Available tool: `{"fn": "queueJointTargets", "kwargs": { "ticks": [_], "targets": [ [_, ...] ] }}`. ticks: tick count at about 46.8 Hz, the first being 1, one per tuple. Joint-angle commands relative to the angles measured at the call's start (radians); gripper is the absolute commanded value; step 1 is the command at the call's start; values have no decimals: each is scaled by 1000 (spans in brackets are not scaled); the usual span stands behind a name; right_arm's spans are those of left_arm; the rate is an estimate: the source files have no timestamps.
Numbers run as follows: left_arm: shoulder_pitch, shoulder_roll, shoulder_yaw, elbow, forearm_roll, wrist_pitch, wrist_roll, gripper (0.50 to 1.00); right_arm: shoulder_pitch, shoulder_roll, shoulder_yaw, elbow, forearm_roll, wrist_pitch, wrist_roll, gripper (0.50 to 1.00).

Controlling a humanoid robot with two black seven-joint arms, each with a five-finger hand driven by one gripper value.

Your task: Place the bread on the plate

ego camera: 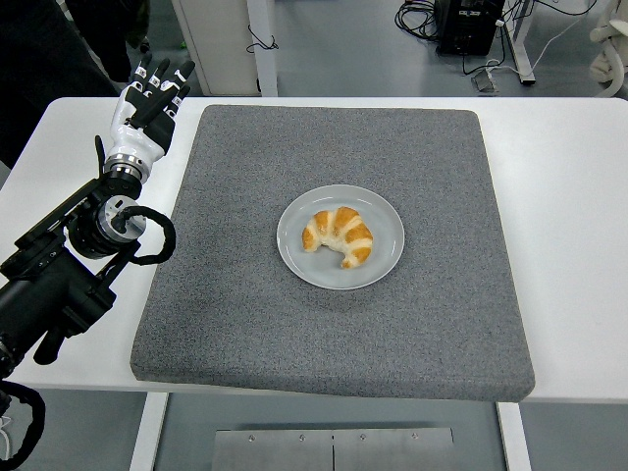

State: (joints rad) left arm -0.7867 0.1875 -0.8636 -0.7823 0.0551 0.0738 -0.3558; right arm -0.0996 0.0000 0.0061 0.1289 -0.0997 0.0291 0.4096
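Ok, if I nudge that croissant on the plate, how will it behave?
The croissant looks puffy, so probably light and easily crushed. Its curved shape lies flat on the plate, so it likely slides rather than rolls. The glossy crust may be flaky under fingers.

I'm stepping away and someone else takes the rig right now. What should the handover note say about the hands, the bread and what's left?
Left hand: open, fingers extended, holding nothing, over the table's far left, beside the grey mat.
Right hand: not in view.
Croissant: lying on the light grey plate, which sits mid-mat.
Done: bread is on the plate.
Left: nothing apparent for the placement itself; probably just bring the left arm to rest.
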Motion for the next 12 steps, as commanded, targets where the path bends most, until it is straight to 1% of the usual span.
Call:
{"fn": "queueJointTargets", "kwargs": {
  "ticks": [1, 12],
  "targets": [
    [1, -2, 0, 0, 0, 0, 0, 972, 1, 0, 0, 3, 0, 2, 0, 1000],
    [1, -11, 2, 0, 0, -2, 0, 972, -3, 0, 2, 14, 0, 5, 0, 1000]
  ]
}}
